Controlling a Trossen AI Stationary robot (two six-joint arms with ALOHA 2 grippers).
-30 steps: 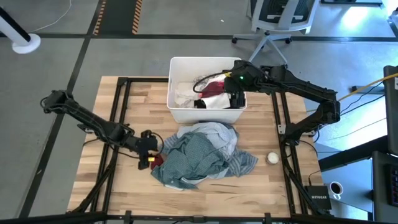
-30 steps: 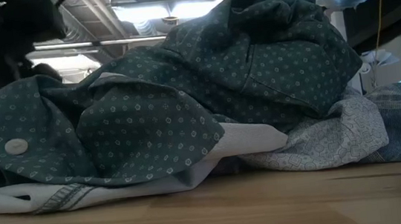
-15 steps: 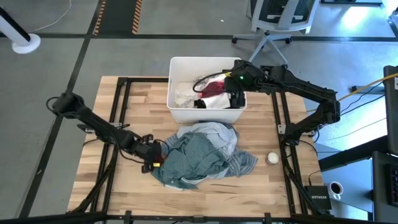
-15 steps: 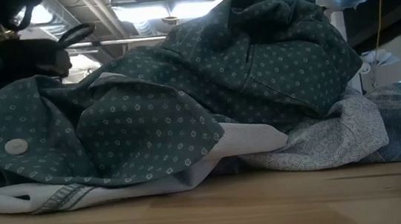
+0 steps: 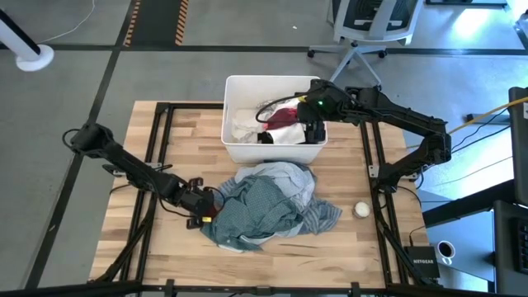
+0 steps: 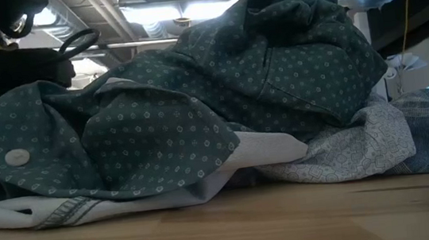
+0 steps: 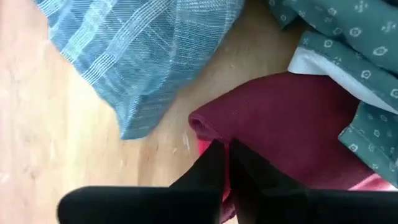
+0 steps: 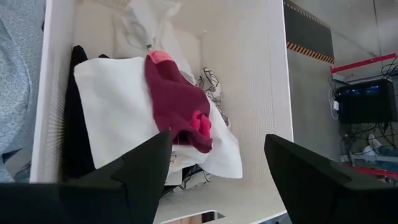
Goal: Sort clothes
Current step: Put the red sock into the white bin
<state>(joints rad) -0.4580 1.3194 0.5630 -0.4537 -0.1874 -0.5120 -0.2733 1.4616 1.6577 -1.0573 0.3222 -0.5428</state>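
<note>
Since half a second earlier, your left gripper (image 5: pixel 200 216) moved down, fingers pinched on the dark red garment (image 7: pixel 292 124) at the clothes pile's (image 5: pixel 268 206) edge; your right gripper (image 5: pixel 312 125) hung spread above the tub (image 5: pixel 239 148); "NETGEAR" was legible on the black box.

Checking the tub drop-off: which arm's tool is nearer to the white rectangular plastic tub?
Right. The right tool hangs open over the white rectangular plastic tub; the left tool is at the clothes pile, shut on a dark red garment.
</note>
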